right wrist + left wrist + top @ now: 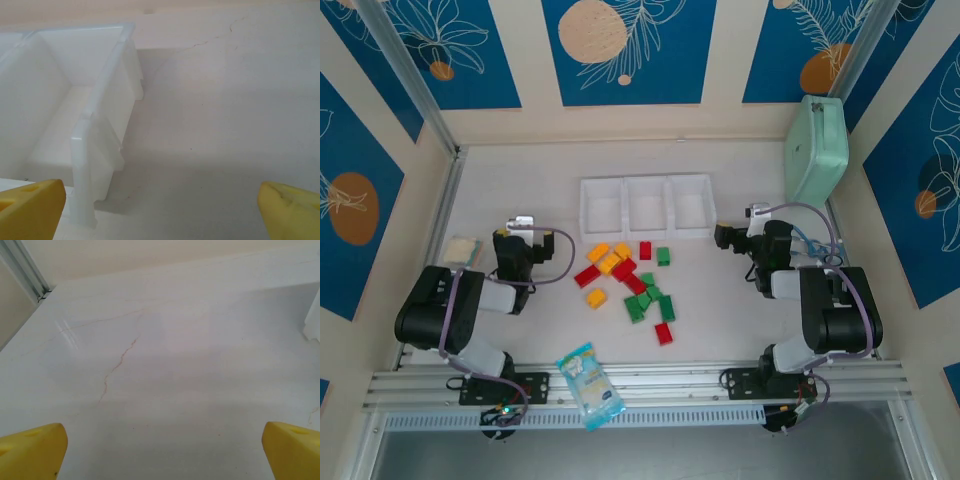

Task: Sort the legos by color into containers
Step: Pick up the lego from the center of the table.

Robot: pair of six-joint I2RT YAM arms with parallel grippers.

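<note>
Blue leaf-patterned panels (630, 40) surround a pale tabletop (520, 170). Red, yellow-orange and green legos (632, 282) are scattered in a loose cluster at its middle, just in front of a white three-compartment tray (646, 179), which appears empty. The left tool (160, 455) is held wide apart over bare surface, left of the cluster. The right tool (160, 212) is likewise spread, beside the tray's right end. Nothing is gripped. The bricks are judged light, rigid and smooth, best pinched across two flat opposite sides, outlying pieces first.
</note>
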